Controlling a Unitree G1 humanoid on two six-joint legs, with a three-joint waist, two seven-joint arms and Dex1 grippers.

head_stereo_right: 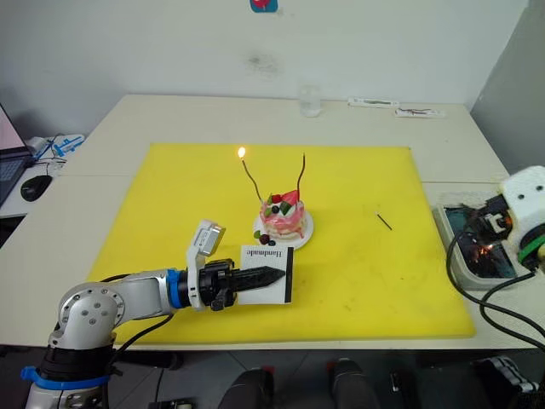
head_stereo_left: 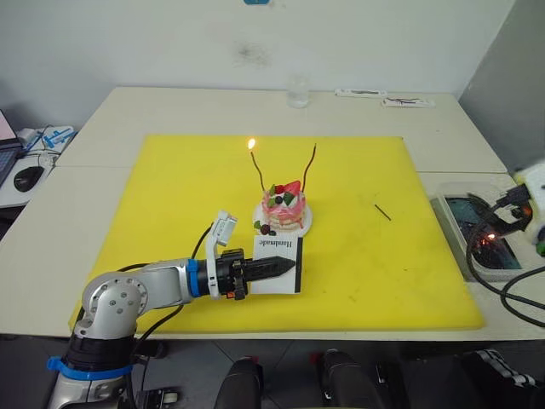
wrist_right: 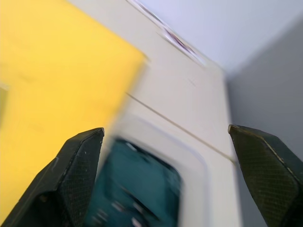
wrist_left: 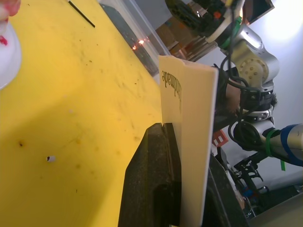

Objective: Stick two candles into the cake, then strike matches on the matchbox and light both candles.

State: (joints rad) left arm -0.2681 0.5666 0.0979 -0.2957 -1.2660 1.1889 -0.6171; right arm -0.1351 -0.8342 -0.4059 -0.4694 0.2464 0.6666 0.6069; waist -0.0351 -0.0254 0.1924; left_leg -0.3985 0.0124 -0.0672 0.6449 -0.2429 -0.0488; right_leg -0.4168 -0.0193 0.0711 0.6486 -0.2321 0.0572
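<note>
Left eye view first, working outward from my end of the yellow mat point(head_stereo_left: 170, 213). My left gripper point(head_stereo_left: 285, 267) is clamped on the matchbox point(head_stereo_left: 281, 264), which is held up above the mat just in front of the cake point(head_stereo_left: 284, 210), close to its plate but apart from it as far as I can tell. In the left wrist view the black fingers point(wrist_left: 151, 179) pinch the box from both sides, its lettering toward the cake.

Both candles are already standing in the cake. The candle point(head_stereo_left: 257, 166) on the cake's left side carries a small flame at its tip; the candle point(head_stereo_left: 311, 164) on the cake's right side looks unlit. So I judge the sticking done and one lighting done, with one candle left.

To the cake's right, well apart from it, one match point(head_stereo_left: 382, 212) lies on the mat. My right gripper point(wrist_right: 165, 179) hovers farther to the right, off the mat, over a tray point(head_stereo_left: 451, 223) beside it, its fingers spread wide with nothing between them. A small orange glow shows in that tray; I cannot tell what it is.

Beyond the cake, near the table's far edge, stands a clear glass point(head_stereo_left: 298, 90).
</note>
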